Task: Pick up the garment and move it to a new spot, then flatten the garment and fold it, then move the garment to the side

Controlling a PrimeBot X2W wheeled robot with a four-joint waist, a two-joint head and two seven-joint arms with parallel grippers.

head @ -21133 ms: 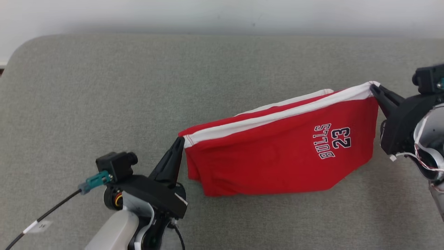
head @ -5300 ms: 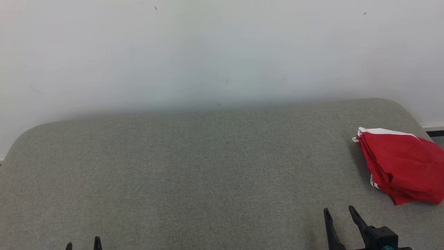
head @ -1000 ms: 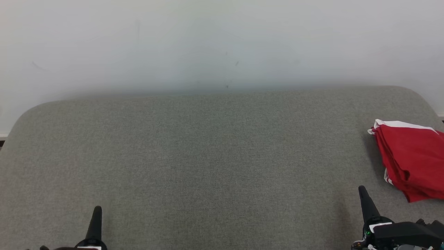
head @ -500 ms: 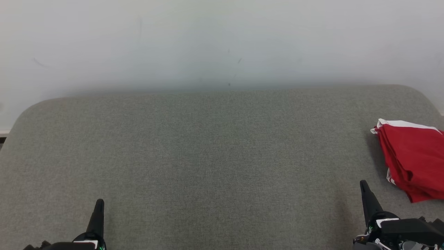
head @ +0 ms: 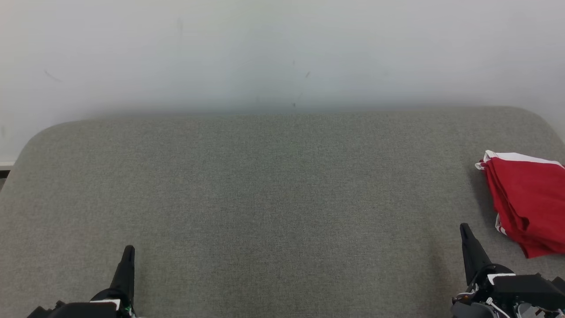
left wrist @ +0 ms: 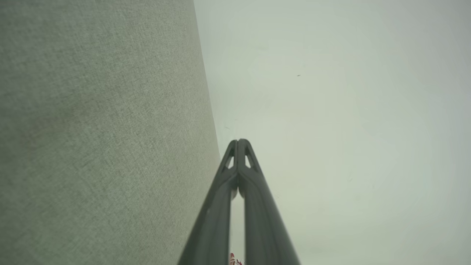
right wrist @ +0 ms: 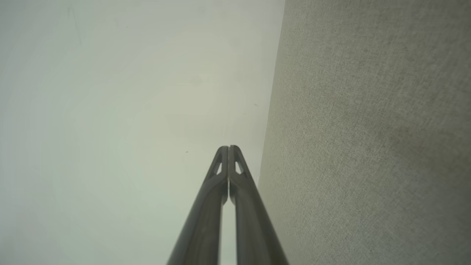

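Head view, folded red white-trimmed garment, left end effector closed empty, right end effector likewise

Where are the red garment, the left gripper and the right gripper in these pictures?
red garment [head: 527,203]: head view, on the red cloth of the folded pile.
left gripper [head: 129,250]: head view, at its shut tips.
right gripper [head: 464,227]: head view, at its shut tips.

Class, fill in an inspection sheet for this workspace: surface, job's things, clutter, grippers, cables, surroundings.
Surface: grey fabric pad, far corners rounded.
Job's things: red garment with white trim, folded, at the pad's right edge.
Clutter: nothing seen.
Grippers: left gripper and right gripper both shut, empty, apart from the garment.
Cables: thin pale wires at the right gripper's base.
Surroundings: pale wall with small dark marks.
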